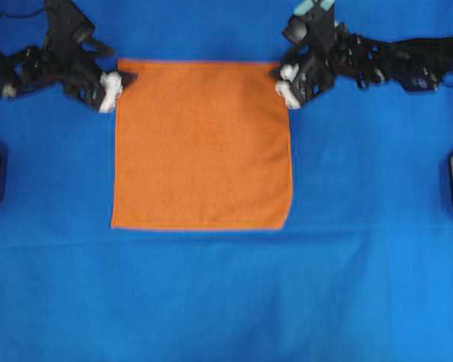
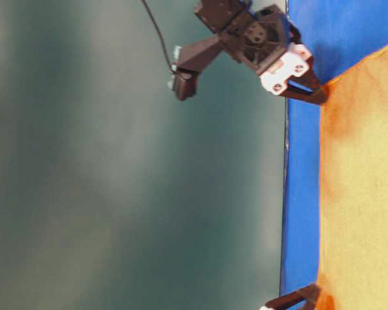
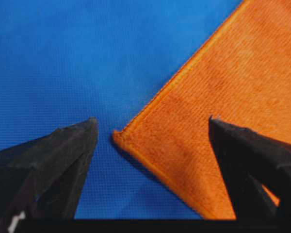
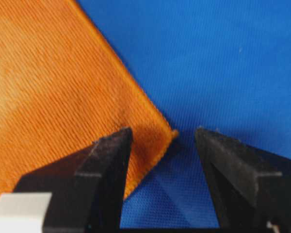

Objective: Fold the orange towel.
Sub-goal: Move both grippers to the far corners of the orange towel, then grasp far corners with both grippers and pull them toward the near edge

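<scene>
Two black robot arms reach in from the far left and far right of the overhead view, each angled inward. The left gripper (image 1: 127, 81) has its jaws spread wide, as its wrist view shows, with dark pointed fingers (image 3: 63, 160) well apart. The right gripper (image 1: 281, 81) is likewise spread, its fingers (image 4: 106, 170) parted.

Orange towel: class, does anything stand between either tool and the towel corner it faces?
Nothing visible does. The left tool stands open around one corner of the orange towel, and the right tool stands open around another. Only blue cloth lies around them.
</scene>
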`<action>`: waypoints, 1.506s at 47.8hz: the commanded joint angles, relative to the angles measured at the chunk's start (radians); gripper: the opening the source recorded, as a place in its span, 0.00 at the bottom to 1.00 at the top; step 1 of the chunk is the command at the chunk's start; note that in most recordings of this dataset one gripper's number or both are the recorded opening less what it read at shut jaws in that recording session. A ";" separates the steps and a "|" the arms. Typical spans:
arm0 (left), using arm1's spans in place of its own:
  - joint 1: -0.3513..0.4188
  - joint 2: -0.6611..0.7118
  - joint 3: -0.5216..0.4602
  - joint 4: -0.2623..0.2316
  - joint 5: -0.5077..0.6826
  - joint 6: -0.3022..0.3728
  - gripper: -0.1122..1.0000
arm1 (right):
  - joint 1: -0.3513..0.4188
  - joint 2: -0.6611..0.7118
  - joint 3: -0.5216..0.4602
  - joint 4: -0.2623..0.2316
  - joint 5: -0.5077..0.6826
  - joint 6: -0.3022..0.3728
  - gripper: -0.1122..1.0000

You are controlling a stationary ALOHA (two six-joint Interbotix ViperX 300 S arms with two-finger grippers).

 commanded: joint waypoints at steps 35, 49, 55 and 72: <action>-0.014 0.025 -0.021 0.006 0.018 0.008 0.11 | 0.006 -0.008 -0.008 0.006 -0.008 0.005 0.12; -0.021 -0.176 -0.021 0.006 0.121 0.037 0.11 | 0.009 -0.120 0.011 0.006 0.000 0.003 0.12; -0.025 -0.192 -0.011 0.006 0.132 0.046 0.11 | 0.015 -0.124 0.014 0.006 0.000 0.003 0.12; -0.104 -0.212 0.028 0.006 0.141 0.051 0.11 | 0.063 -0.133 0.026 0.005 0.000 0.005 0.12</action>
